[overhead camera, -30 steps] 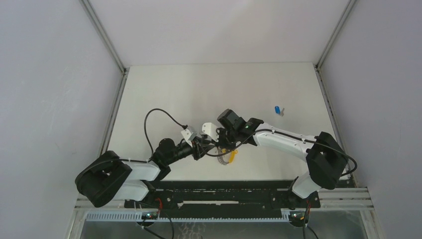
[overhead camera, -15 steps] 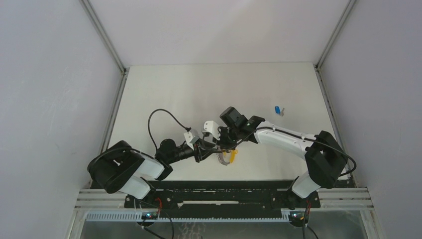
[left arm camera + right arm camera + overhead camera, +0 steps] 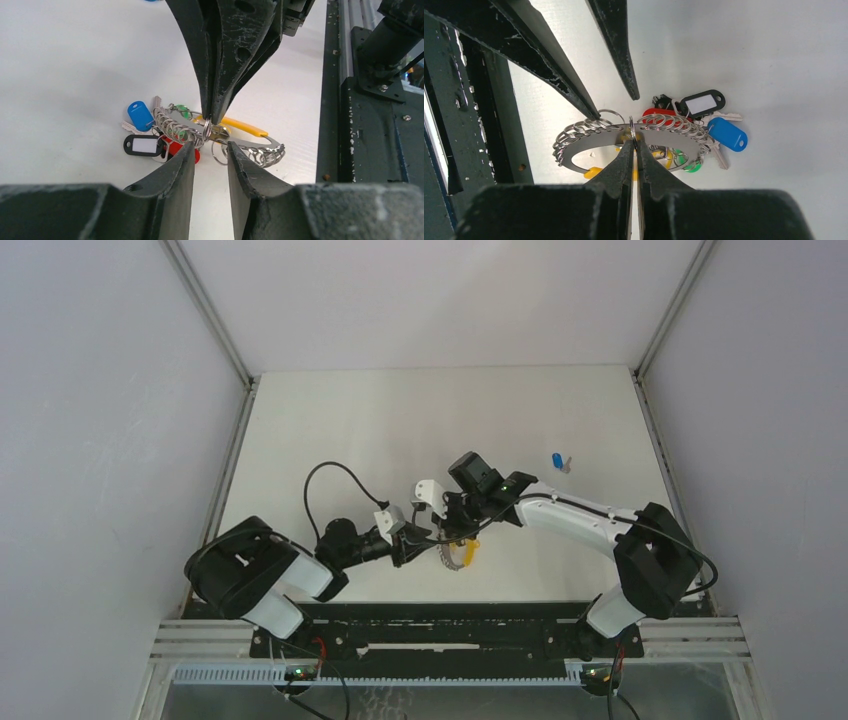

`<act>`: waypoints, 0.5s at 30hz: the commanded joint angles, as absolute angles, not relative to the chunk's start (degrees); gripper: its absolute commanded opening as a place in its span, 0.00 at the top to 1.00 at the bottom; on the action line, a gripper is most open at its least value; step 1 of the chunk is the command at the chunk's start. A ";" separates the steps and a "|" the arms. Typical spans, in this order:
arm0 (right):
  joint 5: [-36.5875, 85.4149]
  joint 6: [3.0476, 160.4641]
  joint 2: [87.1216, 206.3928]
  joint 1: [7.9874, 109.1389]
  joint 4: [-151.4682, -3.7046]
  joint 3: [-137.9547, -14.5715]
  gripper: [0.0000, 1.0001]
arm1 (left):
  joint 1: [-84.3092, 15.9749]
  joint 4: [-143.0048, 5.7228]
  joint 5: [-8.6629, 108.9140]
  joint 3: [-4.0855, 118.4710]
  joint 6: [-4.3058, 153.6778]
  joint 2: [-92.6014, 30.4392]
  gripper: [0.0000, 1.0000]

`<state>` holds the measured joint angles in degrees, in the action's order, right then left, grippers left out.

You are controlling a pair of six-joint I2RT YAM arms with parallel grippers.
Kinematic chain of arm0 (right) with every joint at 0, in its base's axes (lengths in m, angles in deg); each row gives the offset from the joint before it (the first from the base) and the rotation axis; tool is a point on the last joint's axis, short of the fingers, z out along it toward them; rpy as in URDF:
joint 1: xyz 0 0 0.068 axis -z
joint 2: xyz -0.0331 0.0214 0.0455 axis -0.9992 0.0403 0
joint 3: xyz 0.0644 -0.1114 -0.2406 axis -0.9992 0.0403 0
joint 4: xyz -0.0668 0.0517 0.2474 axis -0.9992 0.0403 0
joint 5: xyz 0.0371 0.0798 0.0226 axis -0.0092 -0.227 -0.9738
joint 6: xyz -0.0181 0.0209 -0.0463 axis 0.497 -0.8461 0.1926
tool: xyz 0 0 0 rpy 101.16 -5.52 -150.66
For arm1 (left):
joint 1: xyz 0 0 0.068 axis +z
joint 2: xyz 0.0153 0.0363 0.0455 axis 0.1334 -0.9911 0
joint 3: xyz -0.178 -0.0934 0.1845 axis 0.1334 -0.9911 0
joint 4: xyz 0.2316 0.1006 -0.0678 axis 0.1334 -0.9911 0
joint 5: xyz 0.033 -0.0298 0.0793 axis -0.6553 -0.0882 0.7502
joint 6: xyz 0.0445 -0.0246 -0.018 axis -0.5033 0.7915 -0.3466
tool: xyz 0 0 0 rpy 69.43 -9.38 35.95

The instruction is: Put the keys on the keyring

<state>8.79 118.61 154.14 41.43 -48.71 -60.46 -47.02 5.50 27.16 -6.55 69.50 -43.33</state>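
1. Top external: the right gripper [image 3: 450,536] is pinching the keyring [image 3: 461,556]; the left gripper [image 3: 424,540] is hovering just beside it; the blue key [image 3: 557,460] is lying well apart.
2. Left wrist: the left jaws are standing narrowly apart, empty; the right gripper should be gripping its small ring [image 3: 206,131] steadily, I judge, while the left one is prying.
3. Right wrist: the keyring is showing as a flat silver loop carrying many rings and coloured keys.

Table: white matte top [image 3: 400,420], filling the middle of the overhead frame.
Walls: plain pale grey panels at left [image 3: 100,440], right [image 3: 770,440] and back [image 3: 440,300].
Frame: silver metal posts [image 3: 205,310] slanting in from the upper corners.
Near edge: black metal rail [image 3: 450,625], with a white slotted strip [image 3: 380,673] below it.
Light: even and soft, with faint shadows.
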 commanded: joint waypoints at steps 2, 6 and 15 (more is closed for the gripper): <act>6.73 120.62 150.73 41.11 -51.92 -59.03 1.00 | -46.12 8.74 26.03 -5.68 62.36 -43.92 0.63; 5.56 121.71 149.69 41.11 -52.62 -58.11 1.00 | -44.71 8.87 21.97 -4.53 60.37 -45.08 0.61; 4.45 122.48 148.47 41.29 -54.44 -56.84 1.00 | -44.80 8.81 15.40 -0.64 61.93 -47.03 0.62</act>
<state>6.65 121.15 150.84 41.41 -51.05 -56.92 -44.97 5.79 19.21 -3.27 62.46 -46.89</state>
